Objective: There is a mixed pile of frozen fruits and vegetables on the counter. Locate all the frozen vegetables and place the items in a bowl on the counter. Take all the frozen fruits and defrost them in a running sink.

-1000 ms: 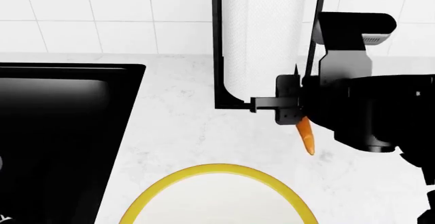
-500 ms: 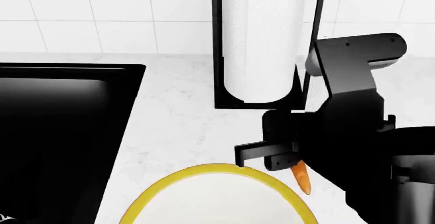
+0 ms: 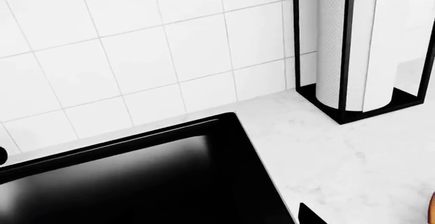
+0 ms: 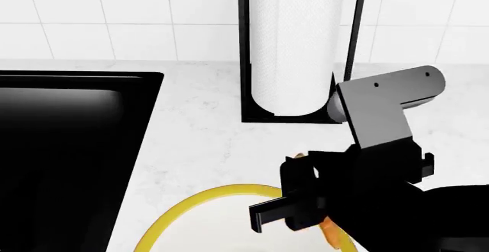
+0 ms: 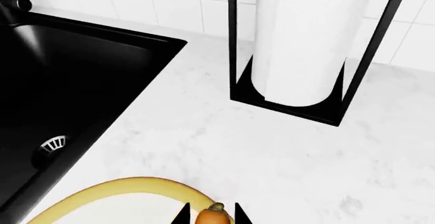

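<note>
My right gripper (image 4: 299, 211) is shut on the small orange carrot (image 5: 212, 217), one of the frozen vegetables. It holds the carrot over the far right rim of the yellow-rimmed bowl (image 4: 221, 193). In the right wrist view the carrot's stem end sits between the two black fingertips (image 5: 182, 215), just past the bowl rim (image 5: 115, 185). The black sink (image 4: 68, 149) lies to the left in the white counter (image 4: 202, 132). The frozen fruits are out of view. Of the left gripper only one dark tip (image 3: 309, 217) shows, beside the sink (image 3: 136, 183).
A paper towel roll in a black frame (image 4: 294, 51) stands against the tiled wall behind the bowl. A silver drain strainer (image 5: 53, 144) sits in the sink basin, and the faucet base (image 5: 12, 1) is at its far corner.
My right arm has come down and toward me with the carrot, from beside the paper towel frame to over the bowl's rim.
</note>
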You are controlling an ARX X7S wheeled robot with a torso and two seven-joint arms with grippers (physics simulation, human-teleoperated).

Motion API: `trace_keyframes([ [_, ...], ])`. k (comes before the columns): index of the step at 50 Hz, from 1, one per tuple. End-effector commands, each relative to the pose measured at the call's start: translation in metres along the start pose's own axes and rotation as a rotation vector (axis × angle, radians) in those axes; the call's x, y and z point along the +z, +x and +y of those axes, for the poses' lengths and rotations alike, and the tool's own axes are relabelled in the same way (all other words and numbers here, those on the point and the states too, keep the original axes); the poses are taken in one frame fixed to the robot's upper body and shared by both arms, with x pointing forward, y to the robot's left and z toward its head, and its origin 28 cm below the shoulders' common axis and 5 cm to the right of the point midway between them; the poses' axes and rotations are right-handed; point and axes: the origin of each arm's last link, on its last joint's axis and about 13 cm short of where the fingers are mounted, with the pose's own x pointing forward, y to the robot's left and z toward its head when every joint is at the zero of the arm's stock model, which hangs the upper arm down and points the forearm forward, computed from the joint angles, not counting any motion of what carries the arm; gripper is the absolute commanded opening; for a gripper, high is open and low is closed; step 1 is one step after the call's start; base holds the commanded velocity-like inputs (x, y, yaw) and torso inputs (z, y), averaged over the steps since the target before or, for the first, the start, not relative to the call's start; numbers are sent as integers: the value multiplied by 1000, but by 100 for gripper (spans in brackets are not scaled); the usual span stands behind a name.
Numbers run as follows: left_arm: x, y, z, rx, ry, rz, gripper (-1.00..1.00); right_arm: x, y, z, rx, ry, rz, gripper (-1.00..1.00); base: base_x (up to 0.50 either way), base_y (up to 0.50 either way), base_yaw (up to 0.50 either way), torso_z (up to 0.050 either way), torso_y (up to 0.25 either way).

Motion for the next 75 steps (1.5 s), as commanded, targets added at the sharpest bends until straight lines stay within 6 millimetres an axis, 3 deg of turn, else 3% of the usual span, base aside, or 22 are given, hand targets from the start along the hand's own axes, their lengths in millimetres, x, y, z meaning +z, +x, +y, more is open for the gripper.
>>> trace_keyframes([
  [1, 2, -2, -1, -7, 0, -4, 100, -14, 9, 8, 39, -45, 29, -100, 0, 0, 0, 0, 0],
  [14, 3, 0, -3, -17, 1, -2, 100, -18, 27, 24, 110, -85, 74, -100, 0, 0, 0, 0, 0],
  [24, 1, 0, -2, -18, -3, -1, 100, -22, 29, 34, 153, -98, 93, -100, 0, 0, 0, 0, 0],
  [42, -1, 1, -4, -20, -1, 6, 100, -39, 30, 41, 192, -92, 140, -100, 0, 0, 0, 0, 0],
  [62, -6, 1, -4, -24, 1, 15, 100, -39, 36, 42, 205, -84, 162, -100, 0, 0, 0, 0, 0],
  [63, -6, 1, -4, -24, 0, 15, 100, -38, 35, 42, 205, -84, 161, 100, 0, 0, 0, 0, 0],
  [75, -6, 2, -8, -32, 2, 16, 100, -37, 31, 42, 210, -79, 160, 100, 0, 0, 0, 0, 0],
])
